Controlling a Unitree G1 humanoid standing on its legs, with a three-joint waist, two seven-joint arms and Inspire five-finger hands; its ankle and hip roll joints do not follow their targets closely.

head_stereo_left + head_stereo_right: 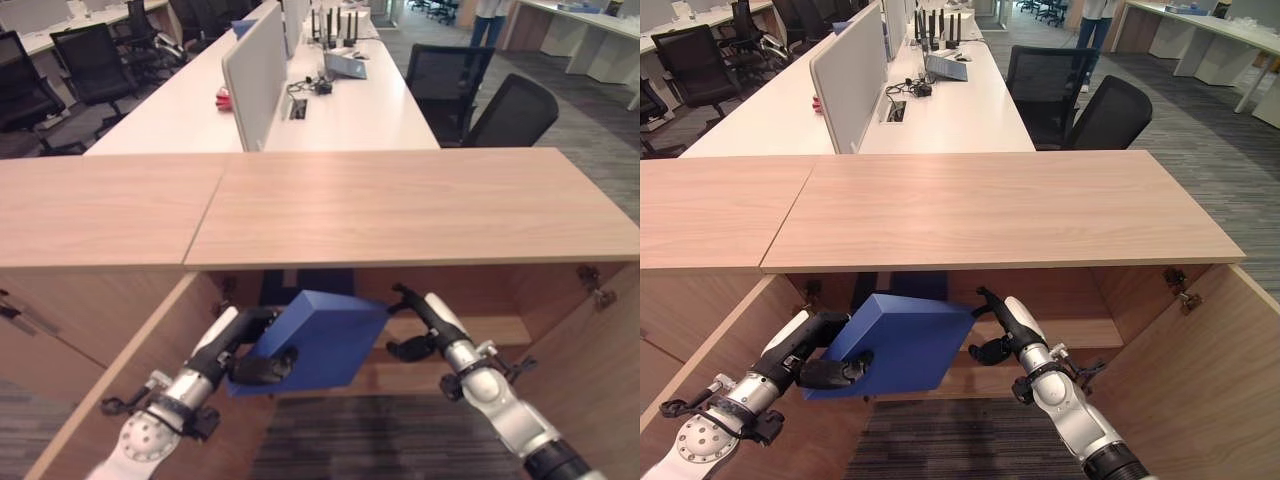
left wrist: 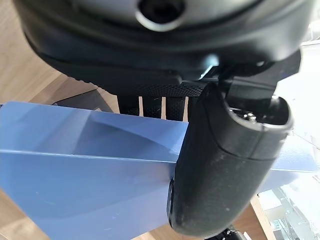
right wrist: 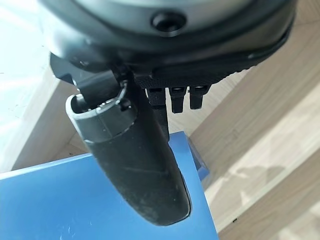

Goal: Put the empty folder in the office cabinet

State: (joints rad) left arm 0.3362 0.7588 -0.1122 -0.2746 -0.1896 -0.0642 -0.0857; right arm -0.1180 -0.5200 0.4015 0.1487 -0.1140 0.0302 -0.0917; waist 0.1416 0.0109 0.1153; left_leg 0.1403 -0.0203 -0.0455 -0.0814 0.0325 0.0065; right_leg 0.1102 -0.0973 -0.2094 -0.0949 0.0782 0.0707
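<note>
The open office cabinet (image 1: 470, 300) sits beneath a wood tabletop (image 1: 400, 205), and both arms reach forward and down into its opening. The blue folder (image 1: 315, 340) is held tilted in front of the cabinet shelf, its long axis running from lower left to upper right, one corner pointing into the cabinet. The left hand (image 1: 262, 365) grips the folder's lower left edge, thumb over the front face; the right hand (image 1: 420, 325) is at its right edge, fingers extended, thumb clear of it.
</note>
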